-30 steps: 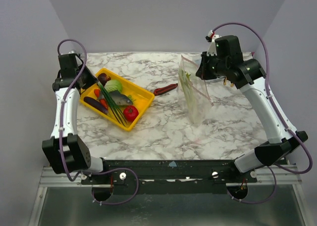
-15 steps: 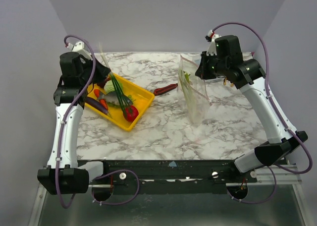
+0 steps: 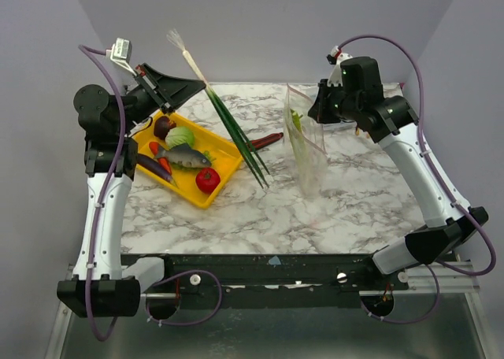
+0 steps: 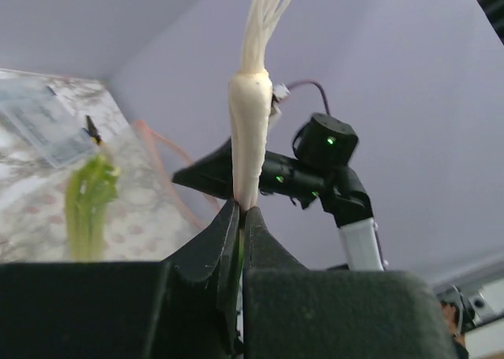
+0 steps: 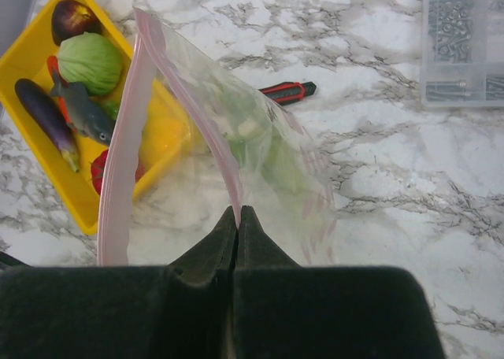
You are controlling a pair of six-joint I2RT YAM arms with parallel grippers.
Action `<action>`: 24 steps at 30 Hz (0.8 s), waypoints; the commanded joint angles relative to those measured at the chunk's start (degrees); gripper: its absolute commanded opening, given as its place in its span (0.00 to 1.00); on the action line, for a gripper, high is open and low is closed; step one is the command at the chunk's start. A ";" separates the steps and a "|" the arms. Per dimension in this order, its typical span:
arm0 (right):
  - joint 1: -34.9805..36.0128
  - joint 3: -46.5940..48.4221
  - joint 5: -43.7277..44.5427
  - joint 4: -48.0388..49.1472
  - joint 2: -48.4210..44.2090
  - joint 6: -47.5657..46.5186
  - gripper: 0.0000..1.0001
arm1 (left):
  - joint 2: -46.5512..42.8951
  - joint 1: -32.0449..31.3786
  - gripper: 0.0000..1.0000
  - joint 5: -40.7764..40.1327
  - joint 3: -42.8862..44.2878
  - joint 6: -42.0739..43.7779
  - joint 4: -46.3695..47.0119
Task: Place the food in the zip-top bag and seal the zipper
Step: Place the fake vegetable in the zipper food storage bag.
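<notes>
Currently the long, light green onion (image 3: 228, 123) is clenched near its white root by the left jaws, aloft between tray (image 3: 224, 172) and zip-top bag (image 3: 309, 150); the floppy bag's rim is pinched by the right jaws.

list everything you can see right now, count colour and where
green onion: 1, white root end, long green stalks, lifted by the left gripper, hanging over the table between tray and bag
yellow tray: 1, left half of the marble table
tomato: 1, red, in tray
fish: 1, grey, in tray
eggplant: 1, dark purple, in tray
cabbage: 1, green, in tray
zip-top bag: 1, clear, pink zipper, held up right of centre, something green inside
red-handled tool: 1, between tray and bag
clear compartment box: 1, far right of table
left gripper: shut on the onion
right gripper: shut on the bag's mouth edge
</notes>
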 commanded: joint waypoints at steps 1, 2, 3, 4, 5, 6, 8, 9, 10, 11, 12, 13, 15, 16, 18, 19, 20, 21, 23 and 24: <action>-0.18 -0.90 1.57 4.86 -2.54 1.43 0.00 | -1.12 -1.52 0.00 6.48 6.05 0.42 2.49; -0.14 -1.03 1.40 5.29 -2.71 1.63 0.00 | -1.42 -1.55 0.00 3.51 9.76 11.97 -10.42; -0.16 -1.18 1.13 5.44 -2.87 1.65 0.00 | -1.77 -3.24 0.00 -2.80 14.21 21.61 -19.97; -0.16 -1.29 1.06 5.57 -3.06 1.72 0.00 | -2.16 -5.22 0.00 -10.25 17.55 33.25 -28.61; -0.20 -1.54 0.96 5.79 -3.27 1.68 0.00 | -2.77 -7.98 0.00 -19.60 18.61 40.87 -33.01; -0.18 -1.83 0.79 6.01 -3.39 1.81 0.00 | -3.15 -9.85 0.00 -26.52 18.22 47.31 -35.13; -0.14 -2.21 0.47 6.47 -3.64 1.47 0.00 | -5.12 -13.35 0.00 -39.66 10.26 60.15 -32.65; -0.19 -2.31 0.44 6.51 -3.66 1.35 0.00 | -6.33 -14.49 0.00 -41.82 6.47 64.95 -29.01; -0.14 -2.35 0.35 6.63 -3.65 1.15 0.00 | -7.74 -16.39 0.00 -45.34 2.17 68.80 -25.99; -0.14 -2.28 0.30 6.69 -3.70 0.91 0.00 | -8.99 -17.91 0.00 -46.69 -2.02 74.28 -21.97; -0.19 -2.45 0.25 6.86 -3.72 0.67 0.00 | -10.39 -19.65 0.00 -48.89 -5.50 78.17 -17.82; -0.20 -2.64 0.18 7.10 -3.76 0.55 0.00 | -11.42 -21.35 0.00 -49.79 -9.03 83.48 -12.96; -0.15 -2.87 -0.36 7.22 -3.44 0.26 0.00 | -12.43 -24.68 0.00 -50.94 -12.53 92.62 -7.36; -0.16 -2.73 -0.64 7.16 -3.14 0.10 0.00 | -12.10 -26.17 0.00 -51.59 -12.93 97.34 -5.82; -0.17 -2.75 -0.91 7.05 -2.60 0.07 0.00 | -10.87 -29.02 0.00 -52.48 -12.73 105.69 -4.47; -0.14 -2.70 -1.07 7.07 -2.37 0.03 0.00 | -10.22 -30.46 0.00 -52.90 -12.62 109.23 -3.70; -0.18 -2.49 -1.22 6.91 -2.10 -0.01 0.00 | -9.72 -31.70 0.00 -53.32 -12.75 113.17 -1.97; -0.14 -2.12 -1.31 6.58 -1.77 -0.06 0.00 | -9.01 -32.67 0.00 -53.90 -12.92 116.74 -0.67; -0.15 -1.44 -1.74 6.01 -1.03 -0.15 0.00 | -7.56 -34.19 0.00 -54.06 -12.91 123.47 1.28; -0.08 -1.17 -1.84 5.90 -0.82 -0.11 0.00 | -6.91 -34.93 0.00 -53.48 -12.48 126.86 1.20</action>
